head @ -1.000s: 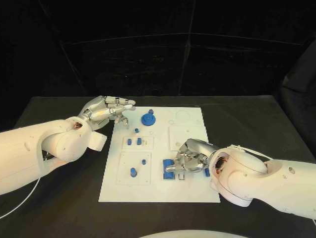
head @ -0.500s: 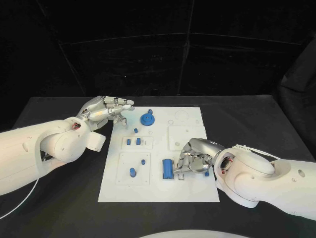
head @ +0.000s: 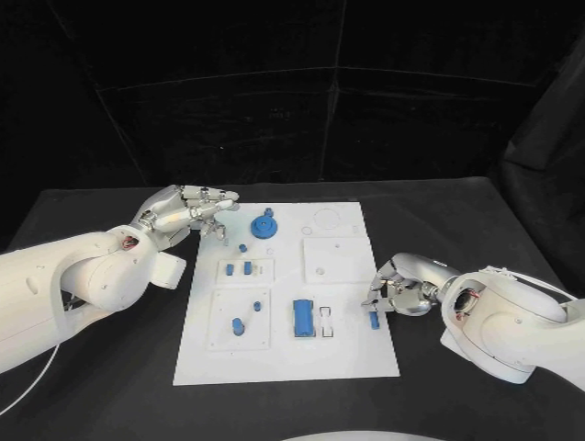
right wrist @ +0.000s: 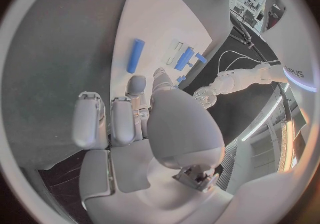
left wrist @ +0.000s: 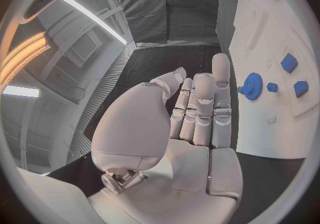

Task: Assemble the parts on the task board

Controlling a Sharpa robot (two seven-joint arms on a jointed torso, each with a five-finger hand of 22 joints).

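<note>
- No words, numbers or brand marks can be read on the flat white task board [head: 349, 354] or its small blue parts [head: 303, 315].

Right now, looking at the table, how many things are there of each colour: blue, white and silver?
Blue parts: 9, namely gear, small piece behind gear, upper peg, lower peg, left small block, right small block, oval piece, large block, bar
White task board: 1
Silver hands: 2, namely left hand, right hand
Total: 12
</note>
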